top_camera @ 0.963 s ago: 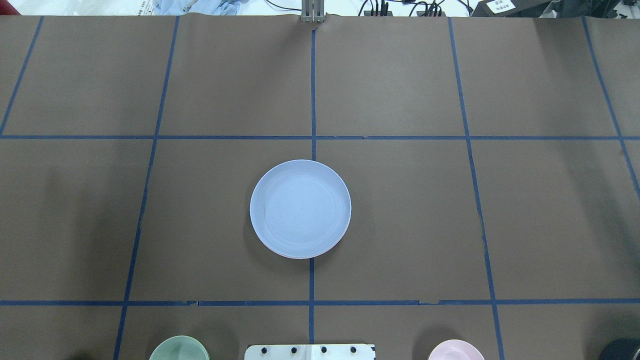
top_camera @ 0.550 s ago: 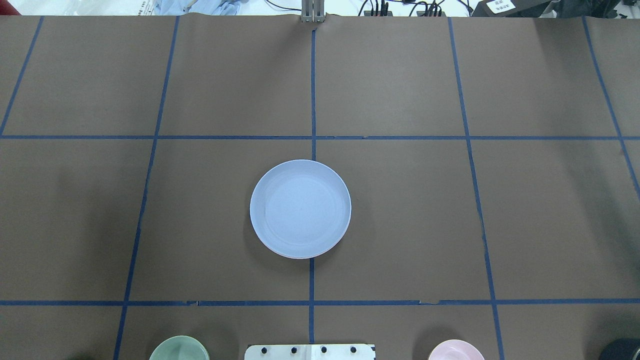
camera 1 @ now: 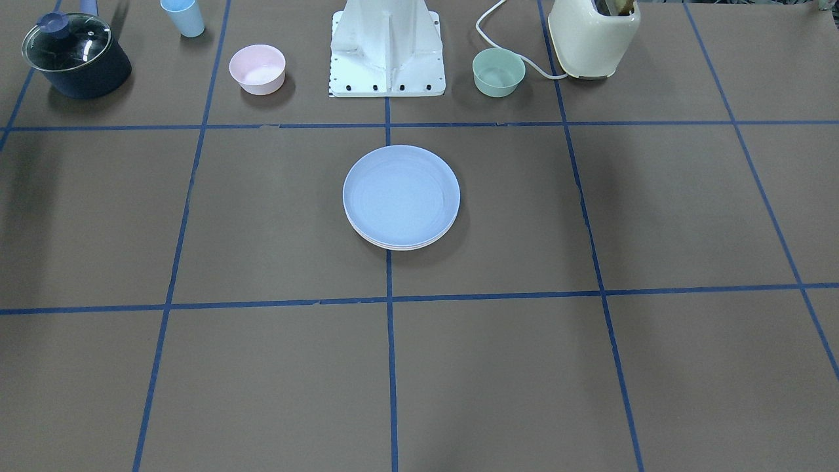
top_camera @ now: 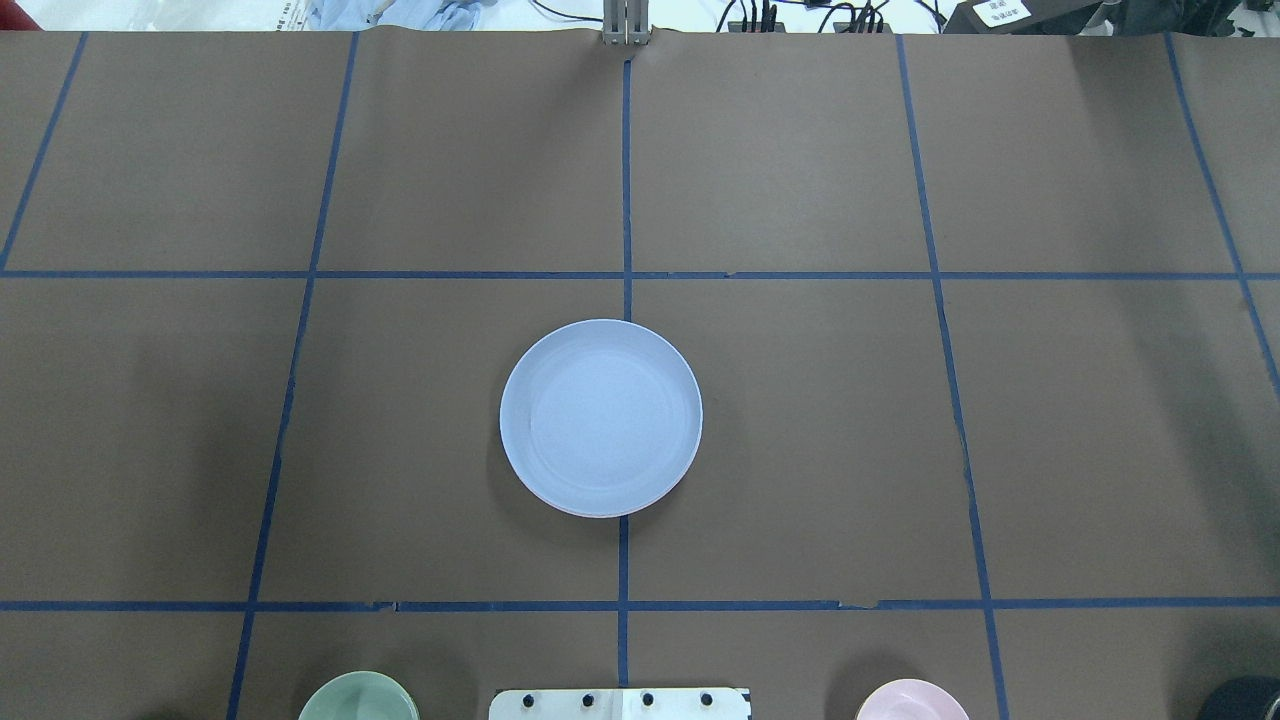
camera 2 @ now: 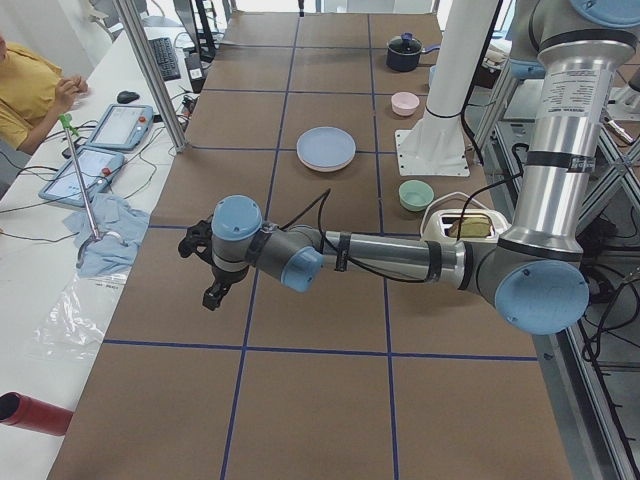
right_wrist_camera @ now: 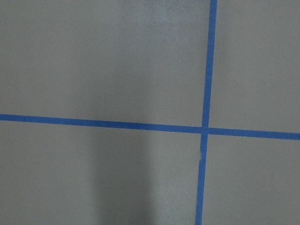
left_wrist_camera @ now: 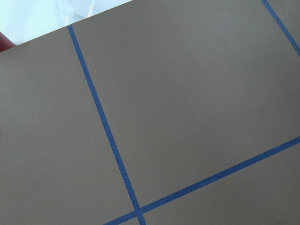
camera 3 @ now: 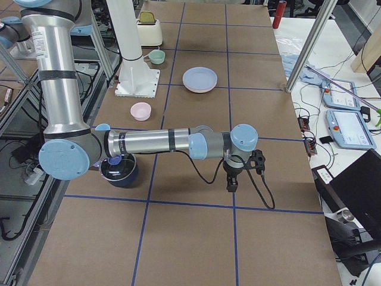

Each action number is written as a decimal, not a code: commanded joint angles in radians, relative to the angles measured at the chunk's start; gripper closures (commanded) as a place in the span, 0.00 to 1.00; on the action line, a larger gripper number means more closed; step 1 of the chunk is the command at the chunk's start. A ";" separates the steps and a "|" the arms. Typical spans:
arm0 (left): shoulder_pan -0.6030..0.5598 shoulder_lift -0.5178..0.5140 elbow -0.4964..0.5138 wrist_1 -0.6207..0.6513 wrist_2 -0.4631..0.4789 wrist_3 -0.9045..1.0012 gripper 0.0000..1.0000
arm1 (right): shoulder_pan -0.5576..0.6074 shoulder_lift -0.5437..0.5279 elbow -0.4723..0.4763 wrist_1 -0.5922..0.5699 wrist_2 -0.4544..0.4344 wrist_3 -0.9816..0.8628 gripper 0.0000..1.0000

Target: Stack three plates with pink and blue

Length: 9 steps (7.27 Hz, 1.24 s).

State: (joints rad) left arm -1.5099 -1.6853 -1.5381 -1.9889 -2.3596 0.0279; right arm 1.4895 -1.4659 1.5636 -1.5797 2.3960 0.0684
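Three plates (camera 1: 401, 196) stacked, seemingly well apart from left fingers (camera 2: 211, 294), right fingers (camera 3: 230, 183).

The round light blue plate (top_camera: 600, 417) looks smooth and matt; the brown paper table cover (top_camera: 800, 450) is matt; the round glass pot lid (camera 1: 65, 42) is glossy.

Overhead exterior: behind the robot, looking forward and steeply down on the table (top_camera: 850, 420); robot base (top_camera: 620, 704) at the bottom edge. Front-facing: opposite side, base at top — shares the central plate stack (top_camera: 600, 417) with overhead. Exterior left, exterior right: high at the table's ends, looking along it — left arm (camera 2: 380, 258) and right arm (camera 3: 149, 142) respectively near. Wrist cameras: close, facing down on the tape grid (left_wrist_camera: 105, 131).
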 commanded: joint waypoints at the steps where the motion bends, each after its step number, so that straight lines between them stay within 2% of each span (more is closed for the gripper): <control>1: -0.001 0.006 -0.007 -0.004 -0.001 0.000 0.01 | 0.000 -0.001 -0.001 0.001 0.002 -0.001 0.00; 7: -0.001 0.012 -0.031 -0.014 -0.003 0.006 0.01 | -0.006 0.015 0.007 0.003 0.002 -0.001 0.00; 9: -0.001 0.076 -0.054 -0.045 0.008 0.006 0.01 | -0.006 0.006 0.007 0.004 -0.001 -0.006 0.00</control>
State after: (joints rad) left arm -1.5110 -1.6517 -1.5808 -2.0085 -2.3551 0.0320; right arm 1.4835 -1.4570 1.5659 -1.5767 2.3978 0.0627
